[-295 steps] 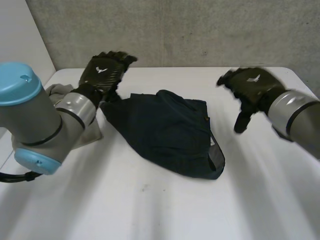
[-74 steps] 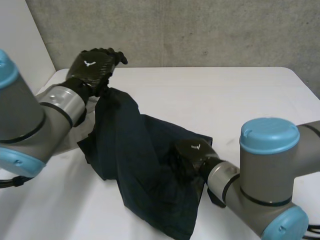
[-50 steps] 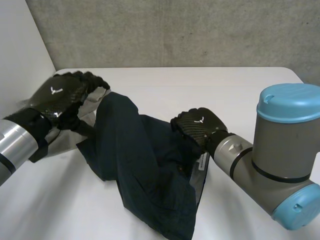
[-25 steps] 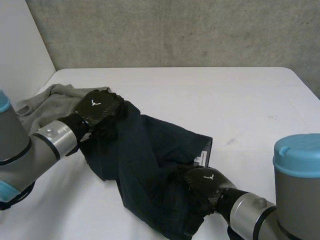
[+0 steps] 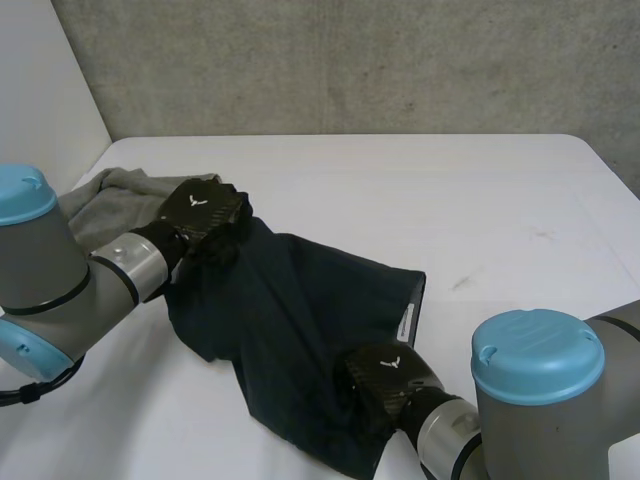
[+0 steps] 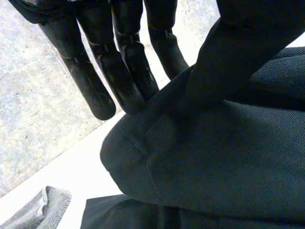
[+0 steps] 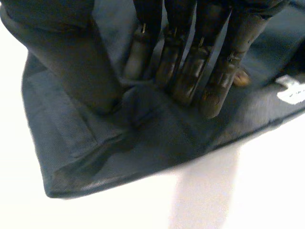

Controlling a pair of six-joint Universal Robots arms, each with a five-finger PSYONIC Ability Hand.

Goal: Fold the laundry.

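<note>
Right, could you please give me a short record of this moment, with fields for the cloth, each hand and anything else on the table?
cloth: dark blue garment, rumpled, lying slantwise on the white table
label: white label at the garment's edge
left hand: pinches the garment's far end between thumb and fingers
right hand: on the near end, a fold gathered between thumb and fingers
other: grey garment, bunched beside the left arm

text: none legible | white tag (image 5: 404, 321) on dark garment (image 5: 300, 300): unreadable
</note>
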